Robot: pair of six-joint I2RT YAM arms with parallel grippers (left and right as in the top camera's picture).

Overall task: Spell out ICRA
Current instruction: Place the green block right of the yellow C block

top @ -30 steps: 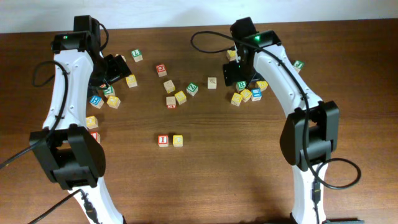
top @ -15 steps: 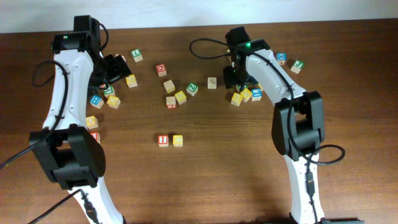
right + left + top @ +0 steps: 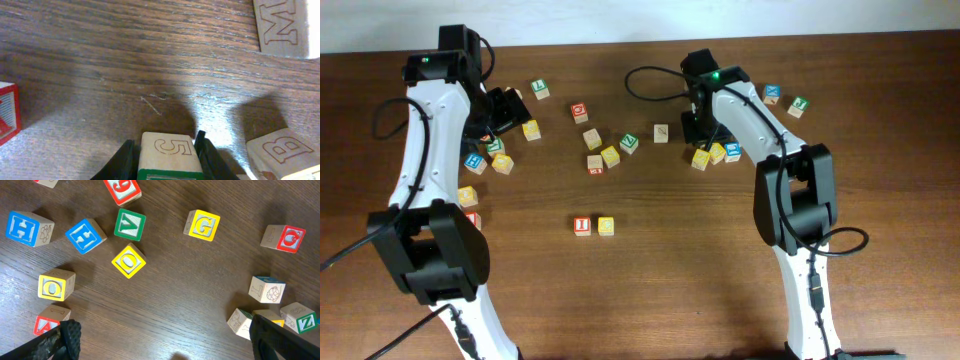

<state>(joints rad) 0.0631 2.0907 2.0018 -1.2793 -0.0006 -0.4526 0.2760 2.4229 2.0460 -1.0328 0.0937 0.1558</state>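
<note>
A red "I" cube [image 3: 582, 226] and a yellow "C" cube [image 3: 606, 226] sit side by side at the table's middle front. In the right wrist view a wooden cube [image 3: 167, 147] with a green top edge and a "5" on its side sits between my right gripper's [image 3: 167, 157] fingers, which press both its sides; its top letter is hidden. Overhead, that gripper [image 3: 698, 128] covers it at the right cluster. A red "A" cube [image 3: 47, 324] lies beside the left finger of my left gripper [image 3: 165, 345], which is wide open over bare wood.
Loose cubes lie under the left wrist: yellow "G" [image 3: 202, 225], green "V" [image 3: 130, 225], yellow "O" [image 3: 129, 261], blue "H" [image 3: 27, 228]. An "M" cube [image 3: 285, 25], a "B" cube [image 3: 282, 150] and a red cube [image 3: 7, 112] surround the right gripper. More cubes [image 3: 610, 155] dot the table's middle back.
My right gripper came down over the right cluster of cubes and its fingers closed onto the green-topped cube. The left arm has stayed still.
</note>
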